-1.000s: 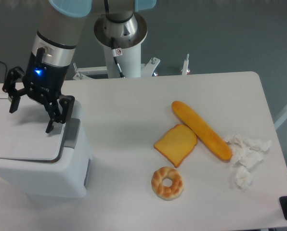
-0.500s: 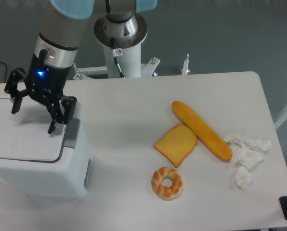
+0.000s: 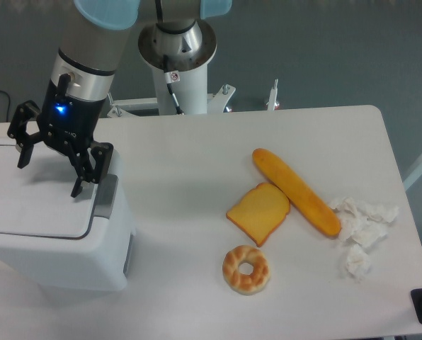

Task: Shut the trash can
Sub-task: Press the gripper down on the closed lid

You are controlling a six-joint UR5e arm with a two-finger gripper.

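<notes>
A white table [image 3: 197, 163] is seen from above by a fixed camera. At the left edge stands the trash can [image 3: 55, 241], a large white boxy plastic bin with rounded corners. Its flat white lid [image 3: 34, 202] lies down level on top of the bin, and a grey latch strip [image 3: 106, 196] runs along the lid's right side.

Over the rear part of the lid hangs the black two-finger gripper [image 3: 48, 171], mounted on a grey robot arm [image 3: 83, 64] with a small blue light glowing on the wrist. Its jaws are spread wide apart and hold nothing. One fingertip sits toward the lid's left rear corner, the other near the latch strip. Whether the fingertips touch the lid cannot be told from this angle.

Well apart from the bin, on the right half of the table, lie bread items. A long golden baguette [image 3: 296, 191] lies diagonally. A slice of toast [image 3: 259, 212] sits just beside it on the left, touching it. Nearer the front edge lies a glazed doughnut [image 3: 246, 269]. Crumpled white tissue paper [image 3: 360, 227] lies just right of the baguette's lower end.

Behind the table stands the arm's white base column [image 3: 179, 64].
</notes>
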